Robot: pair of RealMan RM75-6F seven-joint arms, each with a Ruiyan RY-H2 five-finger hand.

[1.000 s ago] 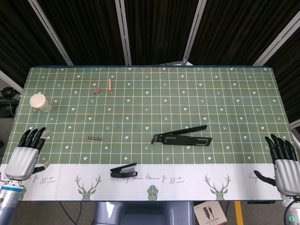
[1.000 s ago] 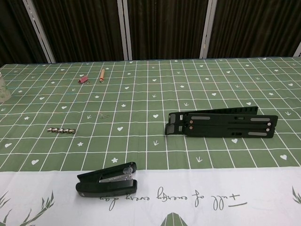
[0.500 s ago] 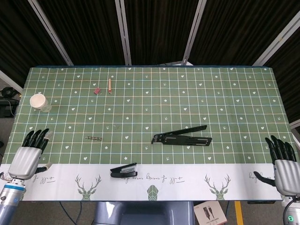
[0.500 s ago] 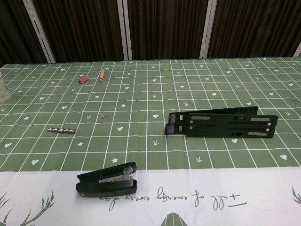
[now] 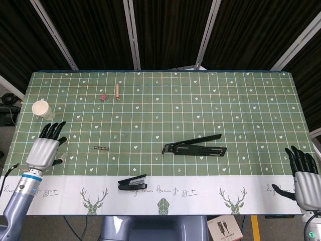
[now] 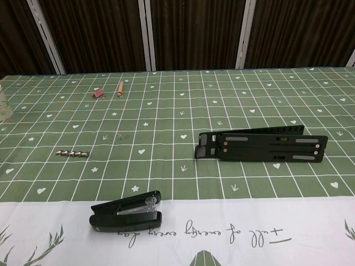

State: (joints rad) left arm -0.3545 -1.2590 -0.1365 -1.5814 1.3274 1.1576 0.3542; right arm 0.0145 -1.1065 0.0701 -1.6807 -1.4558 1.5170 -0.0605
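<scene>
Green checked table (image 5: 200, 100) under dark curtains. Left hand (image 5: 46, 147) empty, fingers spread, near cup (image 5: 43, 109); drill bit (image 5: 100, 147) to its right. Right hand (image 5: 304, 175) empty, fingers apart, at table's near corner, well apart from black stand (image 5: 195, 147). Stapler (image 5: 132, 182) on white border.

Glossy black plastic stapler (image 6: 126, 213)

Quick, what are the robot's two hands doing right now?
Left hand: open, holding nothing.
Right hand: open, holding nothing.

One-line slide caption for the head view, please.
Open left hand near paper cup; stapler and folded stand lie apart.
</scene>
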